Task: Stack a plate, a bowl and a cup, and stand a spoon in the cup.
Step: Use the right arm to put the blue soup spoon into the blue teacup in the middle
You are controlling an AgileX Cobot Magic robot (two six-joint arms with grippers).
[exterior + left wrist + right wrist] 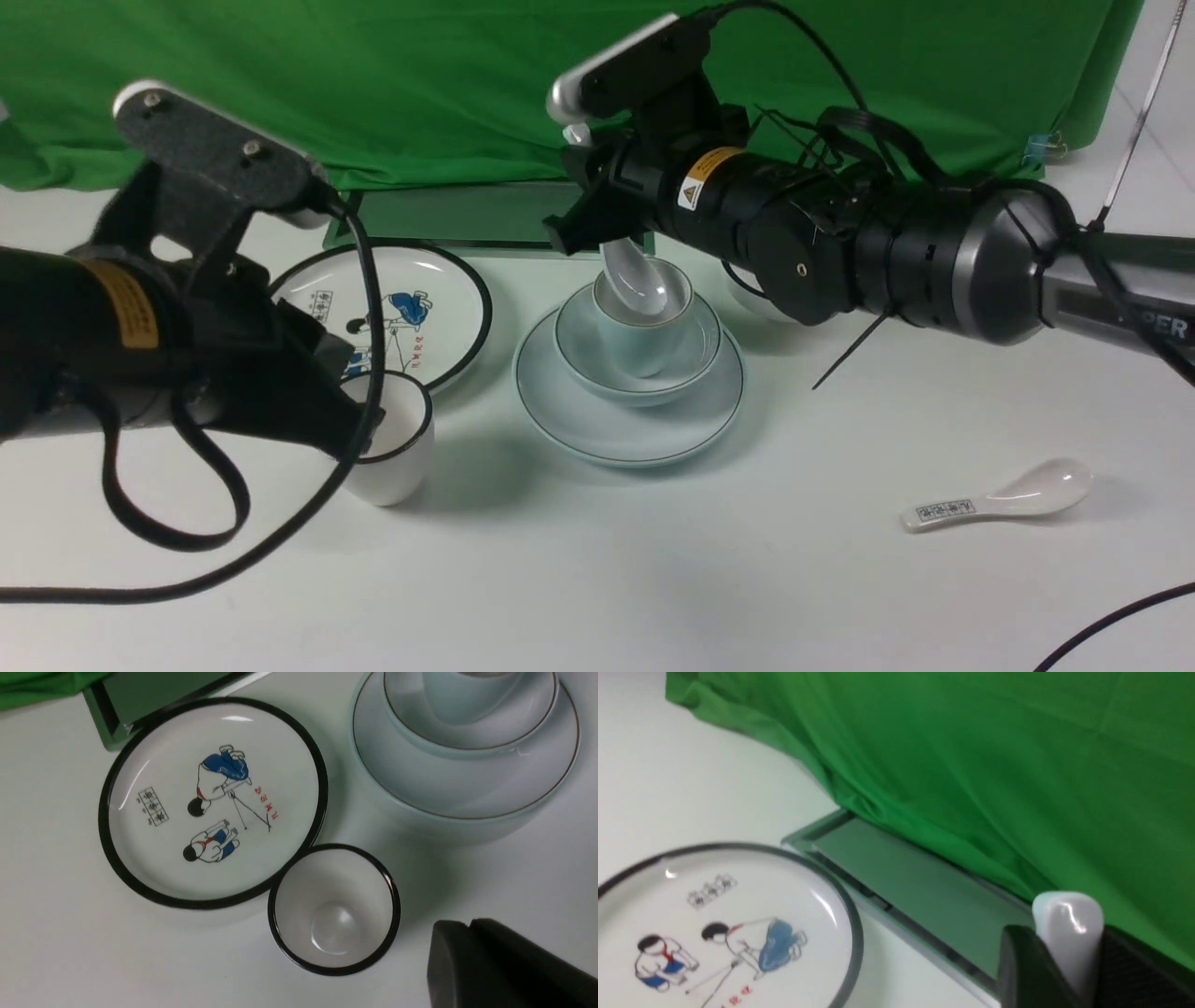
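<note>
Right gripper point(607, 224) pinches the spoon point(639, 280) at the cup point(635, 350)

Its jaws squeeze the handle of the plain white spoon, and the round end dips into the cup's mouth, in the middle of the frame. That cup sits in the bowl point(695, 359), and the bowl sits on the plate point(579, 420). Left gripper point(467, 952), at the left of the frame, is closed with nothing in it, just beside the black-rimmed cup point(397, 457). Above that cup lies the cartoon plate point(439, 299), with red letters and a boxed stamp too small to read. A yellow warning sticker point(705, 177) is on the right arm, and white letters "PER" point(1162, 327) show at the right edge. The patterned spoon point(999, 499) lies lower right, its print too tiny to read
</note>
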